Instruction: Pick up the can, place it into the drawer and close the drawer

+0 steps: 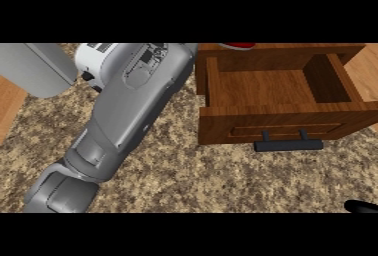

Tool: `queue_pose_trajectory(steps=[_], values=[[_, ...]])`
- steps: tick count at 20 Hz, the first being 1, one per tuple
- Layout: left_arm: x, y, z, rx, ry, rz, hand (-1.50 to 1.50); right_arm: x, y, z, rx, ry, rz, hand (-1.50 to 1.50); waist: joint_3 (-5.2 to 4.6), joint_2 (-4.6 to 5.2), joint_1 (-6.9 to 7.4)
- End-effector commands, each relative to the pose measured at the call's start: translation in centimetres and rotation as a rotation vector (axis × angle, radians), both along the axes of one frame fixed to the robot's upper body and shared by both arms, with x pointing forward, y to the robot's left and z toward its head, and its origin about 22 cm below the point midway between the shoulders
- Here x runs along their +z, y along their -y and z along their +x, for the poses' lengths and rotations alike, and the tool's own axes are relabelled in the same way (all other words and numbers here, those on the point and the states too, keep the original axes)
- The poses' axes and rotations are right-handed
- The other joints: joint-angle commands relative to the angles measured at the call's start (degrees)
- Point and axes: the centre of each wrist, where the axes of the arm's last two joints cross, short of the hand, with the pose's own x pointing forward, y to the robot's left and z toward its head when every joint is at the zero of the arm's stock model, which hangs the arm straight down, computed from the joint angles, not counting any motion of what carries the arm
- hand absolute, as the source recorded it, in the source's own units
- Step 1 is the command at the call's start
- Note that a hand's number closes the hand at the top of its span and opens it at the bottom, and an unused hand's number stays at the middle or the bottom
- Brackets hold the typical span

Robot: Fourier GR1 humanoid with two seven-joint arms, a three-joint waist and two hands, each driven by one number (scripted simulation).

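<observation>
Wooden drawer (277,95) pulled open at upper right, interior showing bare wood; dark bar handle (289,145) on its front panel. Red-topped object (238,46), possibly can, just visible behind drawer's rear wall. Grey left forearm (118,120) crosses speckled tabletop (221,180) diagonally; left robot hand out of sight. Right robot hand (362,206): black tip at lower right edge, grasp state cannot be told.

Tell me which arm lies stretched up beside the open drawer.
The left forearm, grey, running from lower left to the top edge beside the drawer; of the right hand only a black tip shows, lower right.
</observation>
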Motion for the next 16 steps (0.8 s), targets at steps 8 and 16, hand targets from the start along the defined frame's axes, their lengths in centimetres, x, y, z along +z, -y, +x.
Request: queue_pose_trajectory(steps=[8,16], values=[[2.8,3.4,0.4,0.009,-0.016,0.076,1.5,1.9,-1.0,0.3,0.015,0.008,0.009,-1.5,0.01,0.28,-1.14],[2.9,4.4,0.4,0.117,0.003,0.118,1.5,0.7,-0.9,2.1,0.057,-0.002,-0.014,-1.5,0.15,0.95,-3.65]])
